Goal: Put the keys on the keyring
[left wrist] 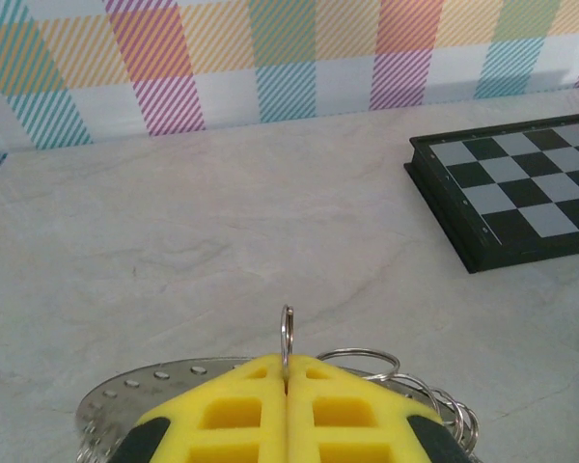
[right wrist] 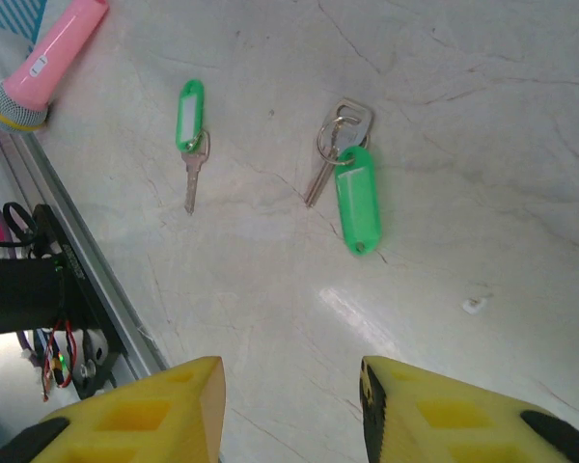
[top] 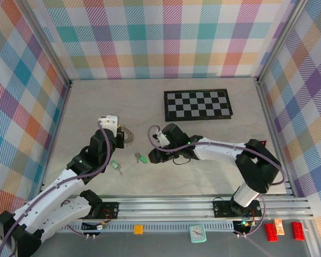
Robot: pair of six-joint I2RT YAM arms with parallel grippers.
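The keyring [top: 130, 137] hangs from my left gripper above the table left of centre, a grey disc [left wrist: 116, 397] with holes along its edge and several wire split rings [left wrist: 367, 362] on it. My left gripper [top: 118, 135] [left wrist: 287, 374] is shut on one thin wire loop of the keyring, which stands upright between the yellow pads. Two keys with green heads lie nearer the front: one [top: 140, 158] [right wrist: 355, 198] just left of my right gripper [top: 152, 156] [right wrist: 289, 386], the other [top: 116, 167] [right wrist: 190, 123] further left. The right gripper is open above bare table, nothing between its fingers.
A black-and-white checkerboard [top: 198, 105] [left wrist: 511, 193] lies at the back right. A metal rail [top: 203, 206] [right wrist: 87, 241] runs along the near edge, with a small clock [top: 197, 233] and bricks [top: 281, 230] beyond it. A pink tube [right wrist: 53, 58] lies at the right wrist view's top left.
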